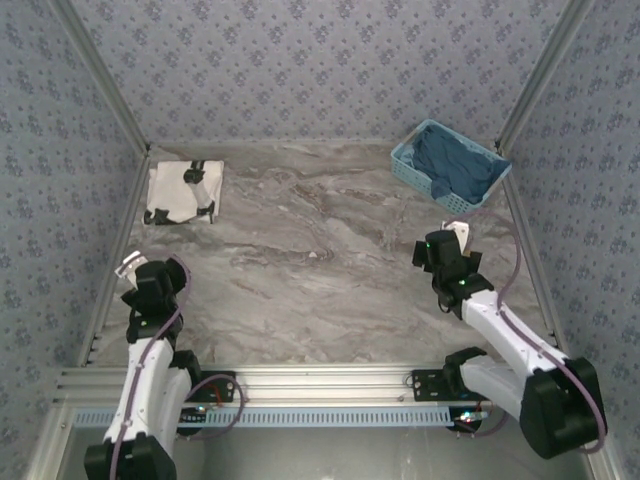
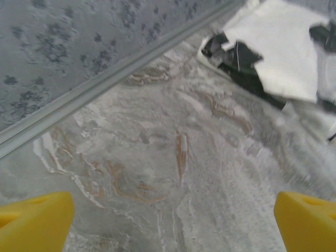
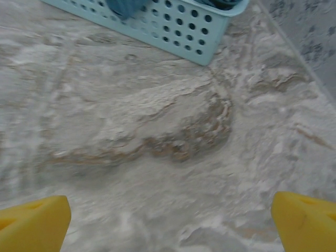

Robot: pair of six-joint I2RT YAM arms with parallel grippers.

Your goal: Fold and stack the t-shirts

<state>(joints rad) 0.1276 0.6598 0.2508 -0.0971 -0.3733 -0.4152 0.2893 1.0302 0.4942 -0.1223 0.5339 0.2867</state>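
Observation:
A folded white t-shirt (image 1: 183,192) with black patches lies at the far left of the marble table, close to the left wall. In the left wrist view this t-shirt (image 2: 286,47) sits at the upper right, well ahead of my left gripper (image 2: 173,220). That gripper is open, its yellow fingertips (image 2: 37,218) wide apart over bare table. From above, the left gripper (image 1: 130,266) is near the left rail, below the shirt. My right gripper (image 1: 455,233) is just in front of the basket, and the right gripper (image 3: 170,223) is open with nothing between its fingers.
A light-blue lattice basket (image 1: 412,160) stands at the far right with a crumpled blue garment (image 1: 455,165) inside. The basket wall (image 3: 178,23) is close ahead of the right gripper. Patterned walls with metal rails (image 2: 105,84) enclose the table on three sides.

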